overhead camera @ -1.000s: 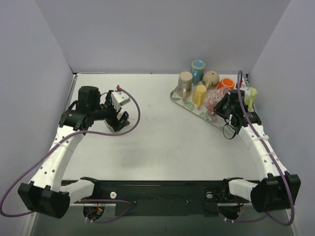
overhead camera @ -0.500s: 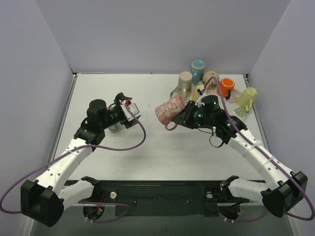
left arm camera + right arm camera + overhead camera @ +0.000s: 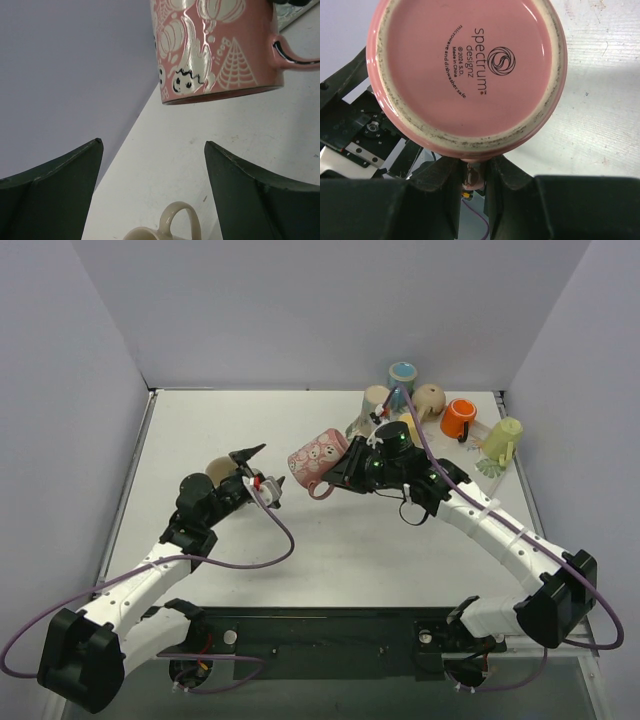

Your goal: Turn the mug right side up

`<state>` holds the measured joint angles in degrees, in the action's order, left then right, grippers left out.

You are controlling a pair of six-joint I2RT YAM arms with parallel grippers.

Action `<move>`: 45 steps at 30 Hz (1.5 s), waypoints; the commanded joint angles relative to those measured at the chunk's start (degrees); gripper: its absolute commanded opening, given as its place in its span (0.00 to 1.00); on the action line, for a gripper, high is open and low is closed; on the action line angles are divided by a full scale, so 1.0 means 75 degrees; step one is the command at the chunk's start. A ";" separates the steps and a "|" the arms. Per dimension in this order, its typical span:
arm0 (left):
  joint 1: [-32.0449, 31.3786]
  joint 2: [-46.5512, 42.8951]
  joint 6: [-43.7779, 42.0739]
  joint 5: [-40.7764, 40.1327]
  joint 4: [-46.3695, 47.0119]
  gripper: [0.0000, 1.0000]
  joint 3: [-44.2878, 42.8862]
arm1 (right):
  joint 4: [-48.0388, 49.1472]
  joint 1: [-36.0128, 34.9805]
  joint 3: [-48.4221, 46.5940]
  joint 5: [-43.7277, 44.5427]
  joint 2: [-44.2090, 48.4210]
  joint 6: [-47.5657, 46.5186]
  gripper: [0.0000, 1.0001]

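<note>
Top external: the right end effector (image 3: 347, 476) pinches the mug (image 3: 316, 460) by its handle (image 3: 322, 490). Its mouth tilts toward the left end effector (image 3: 260, 470), spread wide nearby.

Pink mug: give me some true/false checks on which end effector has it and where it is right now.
1. The right end effector is shut on the pink mug by its handle. True.
2. The left end effector is clamped on the pink mug's body. False: it is open and apart from the mug.
3. The pink mug stands on the tray. False: it is held in the air over the table, off the tray, between the two arms.
4. The right wrist view looks at the mug's base, which carries printed text. True.
5. A cream mug sits on the table by the left arm. True.
</note>
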<state>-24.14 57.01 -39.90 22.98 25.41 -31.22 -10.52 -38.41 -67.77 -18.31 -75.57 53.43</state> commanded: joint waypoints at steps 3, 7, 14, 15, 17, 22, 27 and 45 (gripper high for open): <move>-0.0109 -0.0102 0.0713 0.0590 0.1265 0.91 -0.0126 | 0.1156 -0.0268 -0.0691 -0.0043 -0.0060 0.0165 0.00; -0.0109 0.0038 0.0668 0.0838 0.1404 0.89 -0.0173 | 0.1333 -0.0409 -0.0761 -0.0208 -0.0260 0.0353 0.00; -0.0109 0.0039 0.0772 0.0768 0.1440 0.72 -0.0161 | 0.2000 -0.0702 -0.0714 -0.0465 -0.0494 0.0786 0.00; -0.0109 0.0027 0.0947 0.0733 0.1463 0.67 -0.0184 | 0.2047 -0.0737 -0.0668 -0.0570 -0.0575 0.0821 0.00; -0.0109 0.0004 0.1112 0.0709 0.1324 0.51 -0.0336 | 0.2223 -0.0749 -0.0563 -0.0618 -0.0623 0.0938 0.00; -0.0109 -0.0172 0.1160 0.0651 0.0553 0.11 -0.0419 | 0.2212 -0.0586 -0.0351 -0.0606 -0.0682 0.0880 0.00; -0.0109 -0.0184 0.1382 0.0569 -0.0797 0.00 -0.0992 | 0.2247 -0.0351 -0.0047 -0.0665 -0.0705 0.0915 0.00; -0.0215 0.0215 0.2777 0.0218 -0.3926 0.00 -0.2575 | 0.2680 0.0329 0.0622 -0.0629 -0.1478 0.1267 0.00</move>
<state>-23.94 59.70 -26.48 19.59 -1.04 -45.17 3.49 -36.40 -64.42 -27.14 -82.52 66.65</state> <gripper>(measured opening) 0.039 0.176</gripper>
